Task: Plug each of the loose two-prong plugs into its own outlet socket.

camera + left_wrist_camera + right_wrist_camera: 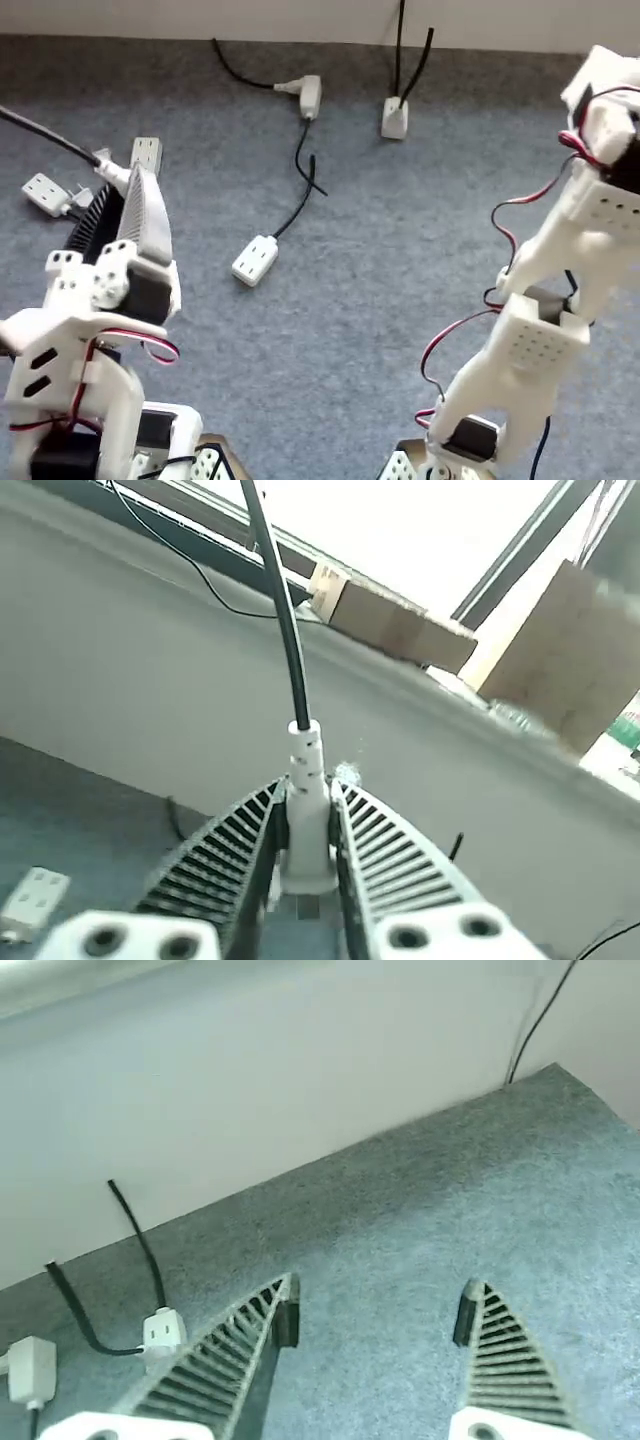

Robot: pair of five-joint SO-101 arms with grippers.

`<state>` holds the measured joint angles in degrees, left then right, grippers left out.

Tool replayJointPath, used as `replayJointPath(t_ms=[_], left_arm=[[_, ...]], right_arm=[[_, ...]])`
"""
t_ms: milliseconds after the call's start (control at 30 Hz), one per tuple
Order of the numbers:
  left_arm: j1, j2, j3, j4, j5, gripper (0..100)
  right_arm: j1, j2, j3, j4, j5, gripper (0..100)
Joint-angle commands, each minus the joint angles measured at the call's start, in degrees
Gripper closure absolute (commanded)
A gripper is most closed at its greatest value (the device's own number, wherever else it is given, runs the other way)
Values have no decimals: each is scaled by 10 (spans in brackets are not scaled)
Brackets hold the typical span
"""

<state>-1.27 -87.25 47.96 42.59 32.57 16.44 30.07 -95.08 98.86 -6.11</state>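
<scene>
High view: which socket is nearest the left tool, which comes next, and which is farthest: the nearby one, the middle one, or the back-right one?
1. The nearby socket, right beside the left tool, which grips a plug.
2. The middle socket, farther out toward the centre.
3. The back-right socket, far across at the back.

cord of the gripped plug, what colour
Black cord, white plug; best in left wrist view.

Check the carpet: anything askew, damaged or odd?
Nothing looks damaged. The left fingers clamp a plug, its cable trailing off. The middle socket lies skewed, its black cord bent sharply midway. The right fingers hang open and empty.
</scene>
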Motion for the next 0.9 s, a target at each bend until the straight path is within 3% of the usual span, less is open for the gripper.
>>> replayJointPath(t_ms=[0,167,400,633,733,867], left_arm=[[10,-2,25,-66,76,994],[19,-2,51,-71,77,994],[102,-3,85,-74,77,994],[136,-3,129,-82,75,994],[139,-4,176,-126,71,994],[117,-29,271,-255,72,994]], right_arm=[[-65,-35,-17,26,-7,745],[-93,-80,150,25,-4,745],[-175,-305,502,22,4,745],[-233,-478,655,7,60,745],[-255,-494,739,-17,76,745],[-291,-499,825,-29,89,745]])
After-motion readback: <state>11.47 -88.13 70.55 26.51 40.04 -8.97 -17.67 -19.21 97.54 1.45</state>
